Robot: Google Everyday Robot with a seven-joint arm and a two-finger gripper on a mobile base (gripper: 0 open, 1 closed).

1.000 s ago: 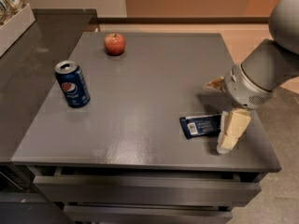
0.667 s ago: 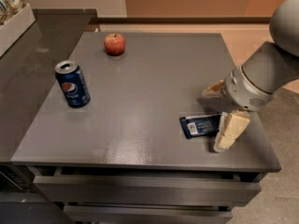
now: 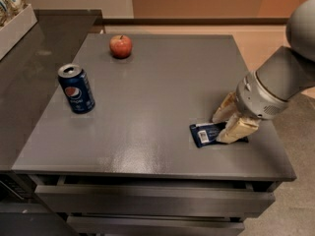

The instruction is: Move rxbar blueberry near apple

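Lying near the front right of the tabletop (image 3: 157,97), the blue bar (image 3: 207,133) has its right end at the claw (image 3: 228,121), whose fingers are closing around it; the apple (image 3: 120,46) sits well apart.

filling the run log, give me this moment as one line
gripper: at right end of rxbar blueberry | bar: flat on table, front right | apple: at back, left of centre, apart

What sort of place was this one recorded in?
Probably an office break room or kitchenette: a grey counter with drawers, a Pepsi can, an apple and a bin of snacks at far left. The gripper is low over the rxbar blueberry at front right.
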